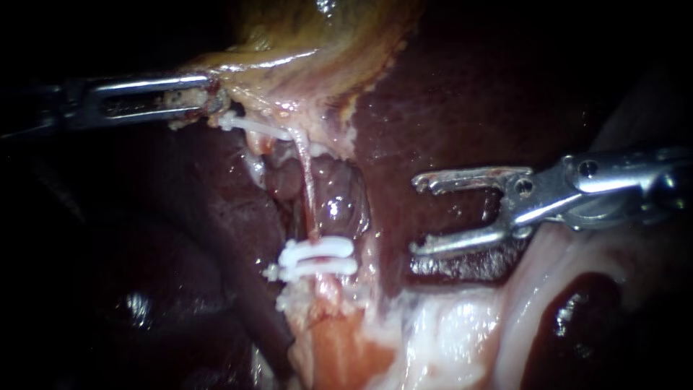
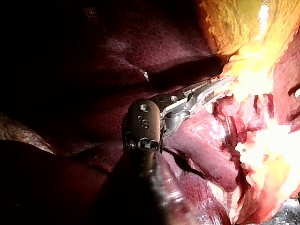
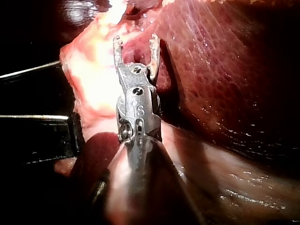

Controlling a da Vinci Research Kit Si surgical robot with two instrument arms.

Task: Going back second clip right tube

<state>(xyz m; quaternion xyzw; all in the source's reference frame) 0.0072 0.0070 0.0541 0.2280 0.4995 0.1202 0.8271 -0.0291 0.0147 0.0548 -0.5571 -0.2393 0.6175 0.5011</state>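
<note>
Only the endoscope view shows the two white clips (image 1: 317, 258). They lie side by side across a thin pale tube (image 1: 309, 191) low in the opened cleft between the lobes of the liver (image 1: 462, 94). I cannot tell from this view whether it is the right tube; neither wrist view shows the clips or the tube clearly.

The endoscope view also shows both instruments at once. The left instrument (image 1: 206, 100) comes in level from the left. Its jaws are closed on the ragged lower edge of the yellowish gallbladder (image 1: 310, 43), above the cleft. The right instrument (image 1: 416, 215) comes in from the right, well apart from the clips, over dark liver. Its jaws are spread wide like a fork and hold nothing, and their tips point toward the tube.

The left wrist view adds the pose. That instrument's wrist is bent sharply sideways off the shaft, and its slim jaws are pressed together, their tips buried in bright yellow tissue.

The right wrist view shows its own instrument nearly straight in line with the shaft. The two toothed jaws stand parallel with a clear gap between them. Beneath them is dark red liver, and pale fatty tissue (image 3: 93, 70) lies just beside them.
</note>
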